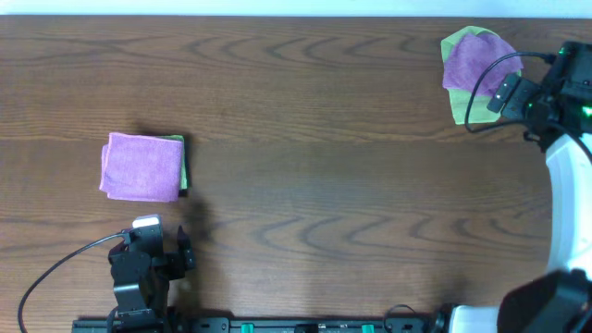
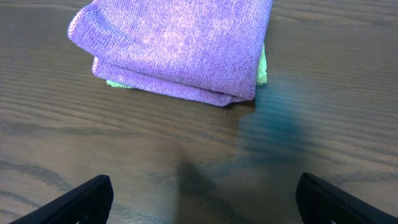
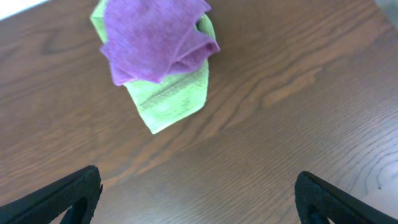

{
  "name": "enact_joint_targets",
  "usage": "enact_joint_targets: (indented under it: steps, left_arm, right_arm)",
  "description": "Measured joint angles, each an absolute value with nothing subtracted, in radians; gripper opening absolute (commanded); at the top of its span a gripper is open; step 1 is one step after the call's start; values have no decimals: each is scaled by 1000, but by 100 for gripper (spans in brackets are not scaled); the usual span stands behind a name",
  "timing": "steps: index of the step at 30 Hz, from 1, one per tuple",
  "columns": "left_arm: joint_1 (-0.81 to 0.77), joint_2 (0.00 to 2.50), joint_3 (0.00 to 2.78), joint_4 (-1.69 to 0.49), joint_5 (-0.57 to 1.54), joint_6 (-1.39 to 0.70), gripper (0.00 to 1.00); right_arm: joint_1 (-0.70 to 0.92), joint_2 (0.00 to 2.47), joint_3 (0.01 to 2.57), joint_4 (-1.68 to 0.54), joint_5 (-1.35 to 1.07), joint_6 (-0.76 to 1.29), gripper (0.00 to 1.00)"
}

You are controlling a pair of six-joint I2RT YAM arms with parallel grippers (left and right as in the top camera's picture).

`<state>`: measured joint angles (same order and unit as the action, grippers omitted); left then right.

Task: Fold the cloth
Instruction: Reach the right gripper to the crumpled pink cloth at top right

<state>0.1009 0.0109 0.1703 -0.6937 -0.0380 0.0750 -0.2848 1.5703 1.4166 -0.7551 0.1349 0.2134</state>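
Folded purple cloth (image 1: 141, 166): a neat, near-square stack on the left half of the table, with soft rounded fold edges and a fine knit texture in the left wrist view.
Green layer (image 2: 263, 65): lies under the folded purple cloth, showing only as a thin strip along 1 side and a sliver at the front edge.
Crumpled purple cloth (image 1: 476, 57): at the far right corner area, bunched and lumpy with loose overlapping flaps.
Green cloth (image 3: 171, 99): flat under the crumpled purple cloth, touching it, with 1 corner sticking out toward the right wrist camera.
Left gripper (image 2: 205, 198): released, its 2 dark fingers (image 2: 93, 194) spread wide with only bare wood between them; it sits near the folded stack, apart from it, on the side closer to the robot.
Right gripper (image 3: 199, 193): released too, its fingers (image 3: 74, 193) wide apart and grasping nothing; it hangs beside the crumpled pile without touching it.
Table (image 1: 324, 139): dark brown wood with wavy grain and a slight sheen.
Cable (image 1: 55, 268): black, looping out from the left arm.
Room: a pale strip (image 1: 277, 7) runs beyond the table's far edge; nothing more can be made out.
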Motion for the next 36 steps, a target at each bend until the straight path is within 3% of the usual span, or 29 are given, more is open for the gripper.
enact_joint_targets:
  steps: [16,28,36]
  left_arm:
    - [101,11,170,-694,-38,75,95]
    - [101,11,170,-694,-38,75,95]
    - [101,11,170,-694,-38,75,95]
  right_arm:
    - [-286,1616,1425,-590,138,219,99]
    - [-286,2011,1774,-728,42,226,99]
    - [-286,2114,1873,-643,-5,269,99]
